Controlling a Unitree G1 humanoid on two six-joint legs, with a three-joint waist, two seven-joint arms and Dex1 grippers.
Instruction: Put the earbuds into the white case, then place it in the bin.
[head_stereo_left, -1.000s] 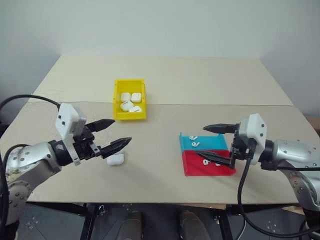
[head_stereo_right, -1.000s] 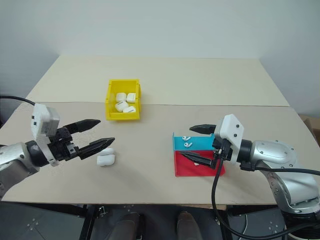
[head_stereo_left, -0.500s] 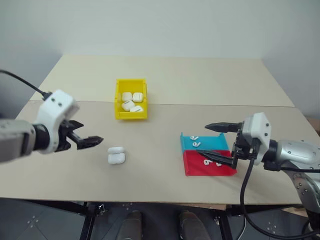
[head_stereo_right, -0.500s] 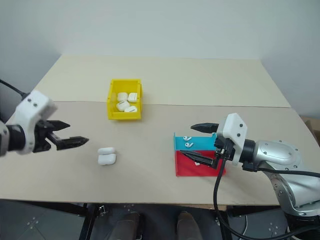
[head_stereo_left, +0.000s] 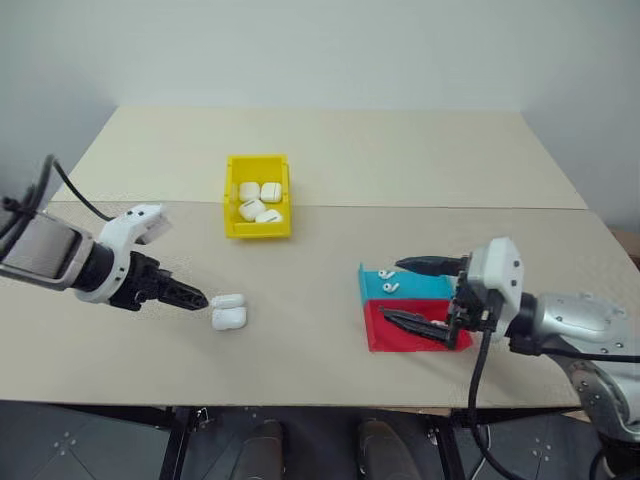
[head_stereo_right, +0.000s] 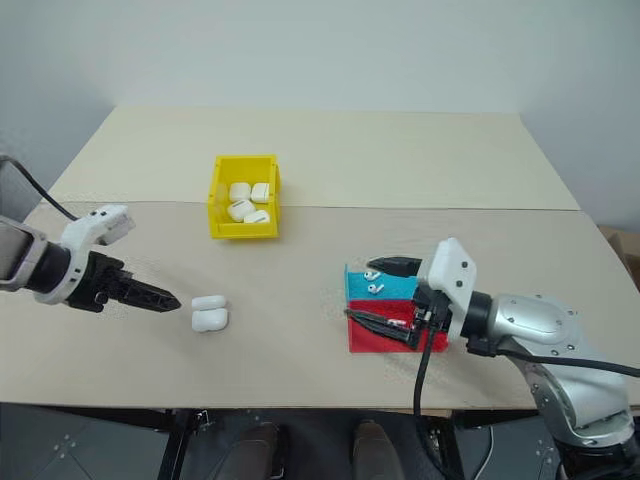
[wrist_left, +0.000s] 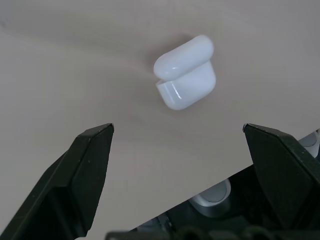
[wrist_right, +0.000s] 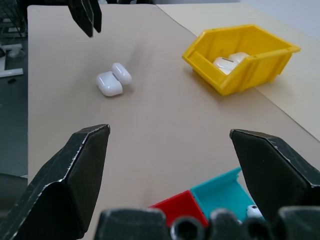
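The white case lies on the table with its lid flipped open, and it is also in the left wrist view. My left gripper is open, tilted down at the table just left of the case and not touching it. Earbuds lie in the blue half of a blue-and-red tray, and more lie in the red half, partly behind a finger. My right gripper stands open over that tray with nothing in it. The yellow bin sits farther back and holds several white cases.
The tan table has a seam running across it behind the bin. Bare tabletop lies between the open case and the tray. The table's front edge is close below the case and tray.
My left arm swung out to the left and rolled over. Its gripper, which hovered above the case, now points down beside it. The right gripper edged slightly left over the tray.
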